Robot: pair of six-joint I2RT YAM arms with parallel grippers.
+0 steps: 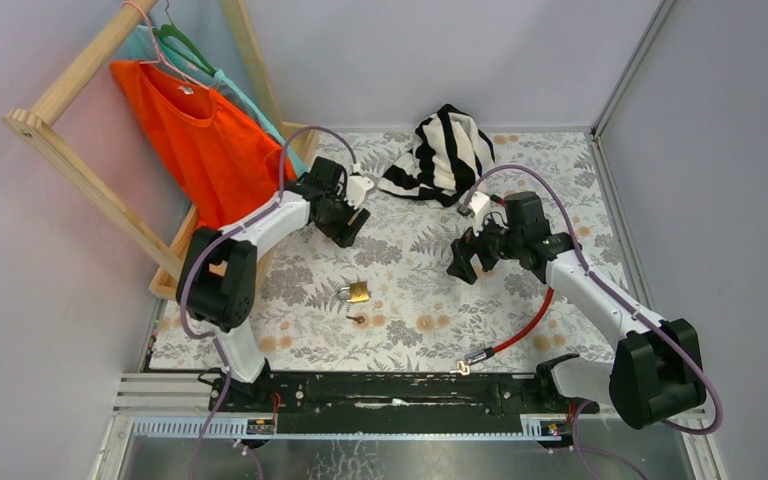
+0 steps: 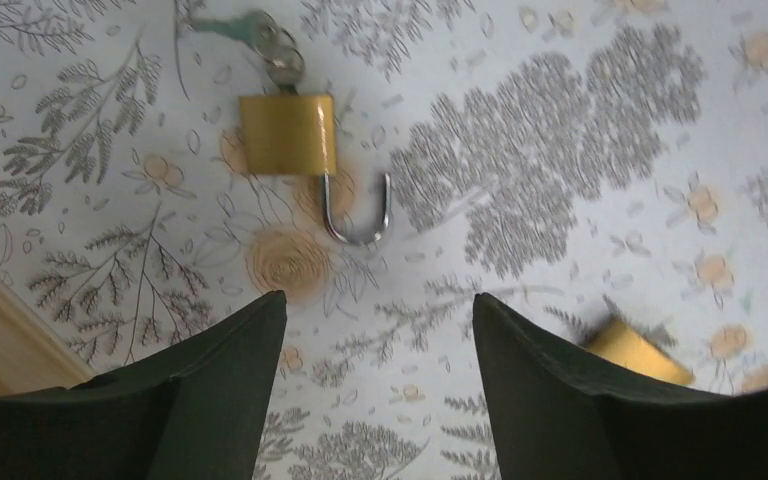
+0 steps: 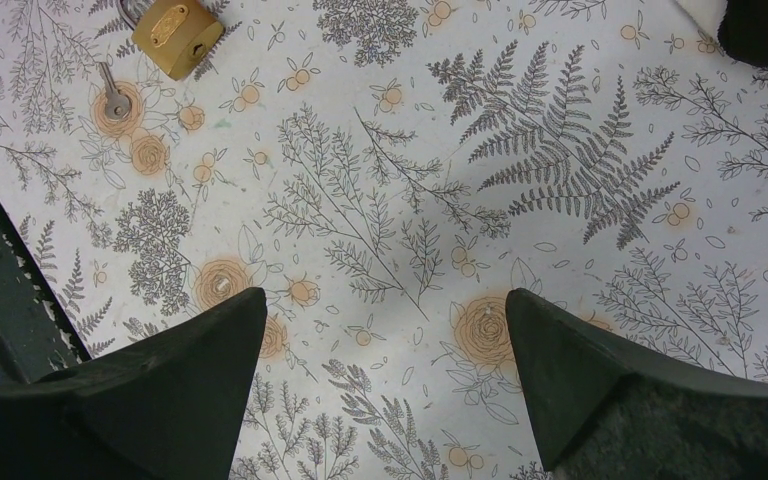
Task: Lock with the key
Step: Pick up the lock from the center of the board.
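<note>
1. An orange shirt [image 1: 205, 140] is hung on a wooden rack [image 1: 85, 62] at the far left corner of the tabletop [image 1: 410, 250].
2. The left pincer [image 1: 350, 222] is held released, its fingers spread wide above the floral cover.
3. The brass padlock [image 1: 358, 292] is laid mid-tabletop between the arms, with its shackle closed. The key [image 1: 360, 321] is laid just beside it on the near side.
4. The right pincer [image 1: 465, 262] is likewise released and nothing is gripped by it. It is held to the right of the padlock.
</note>
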